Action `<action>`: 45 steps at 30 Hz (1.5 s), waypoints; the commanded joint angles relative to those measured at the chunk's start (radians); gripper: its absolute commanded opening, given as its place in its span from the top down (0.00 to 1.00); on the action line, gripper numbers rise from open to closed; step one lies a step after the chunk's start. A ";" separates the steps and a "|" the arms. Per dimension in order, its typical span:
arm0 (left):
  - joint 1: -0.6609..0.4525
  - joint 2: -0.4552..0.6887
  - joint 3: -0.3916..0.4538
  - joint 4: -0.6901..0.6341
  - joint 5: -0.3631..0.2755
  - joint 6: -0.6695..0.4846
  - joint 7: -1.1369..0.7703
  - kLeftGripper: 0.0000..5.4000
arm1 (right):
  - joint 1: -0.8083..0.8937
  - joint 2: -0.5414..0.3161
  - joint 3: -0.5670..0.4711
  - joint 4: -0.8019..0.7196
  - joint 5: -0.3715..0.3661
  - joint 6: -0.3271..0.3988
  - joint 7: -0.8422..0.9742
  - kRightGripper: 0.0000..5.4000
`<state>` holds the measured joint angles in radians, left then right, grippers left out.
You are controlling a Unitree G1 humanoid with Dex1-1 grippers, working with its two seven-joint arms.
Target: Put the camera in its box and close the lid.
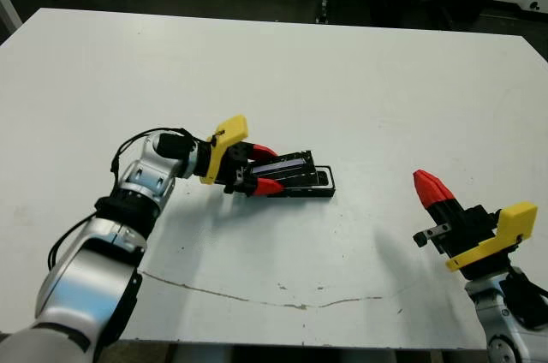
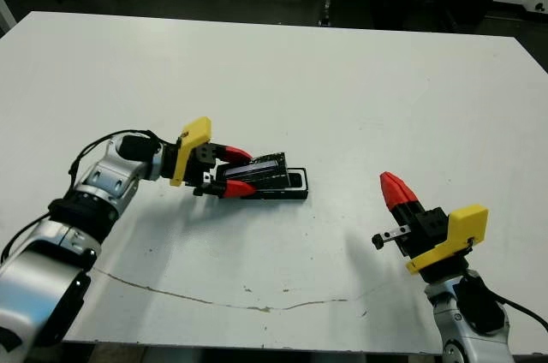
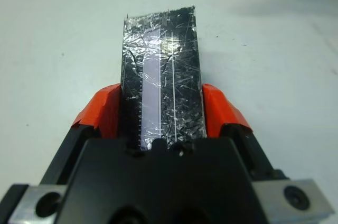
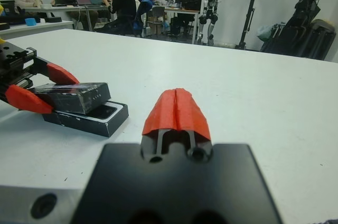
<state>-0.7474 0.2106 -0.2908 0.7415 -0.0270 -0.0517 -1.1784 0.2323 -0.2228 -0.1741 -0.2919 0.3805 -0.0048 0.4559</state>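
1. The robot's left gripper (image 1: 264,171), its two red-tipped fingers (image 3: 103,109) clamped on the long edges of the flat black lid (image 3: 161,71) with a glossy, mottled silvery top, holds that piece near the middle of the white table (image 1: 360,80).
2. The lid sits tilted over the small shallow black box (image 4: 90,118), a rounded-corner tray with a pale lining; the end nearest the gripper is raised, and the far end of the tray shows uncovered beyond the lid's edge (image 1: 324,178).
3. In that uncovered end a dark surface lies inside the pale rim; whether this is the matte black camera bar cannot be told from these views.
4. The box rests flat on the tabletop, just ahead of the left gripper and well apart from the right arm.
5. The right gripper (image 4: 176,109) hovers above the table's near right part, its red fingertips pressed together with nothing between them, pointing toward the table's far side.
6. Beyond the table's far edge, people (image 4: 122,3) sit at desks.
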 commanded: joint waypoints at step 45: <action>0.116 -0.061 -0.028 -0.021 -0.082 0.108 -0.014 0.42 | 0.009 -0.004 -0.010 -0.024 0.019 0.012 -0.036 1.00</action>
<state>-0.7075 0.1549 -0.2842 0.7057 -0.1221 0.0048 -1.1302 0.2401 -0.2232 -0.1785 -0.3129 0.3982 0.0006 0.4256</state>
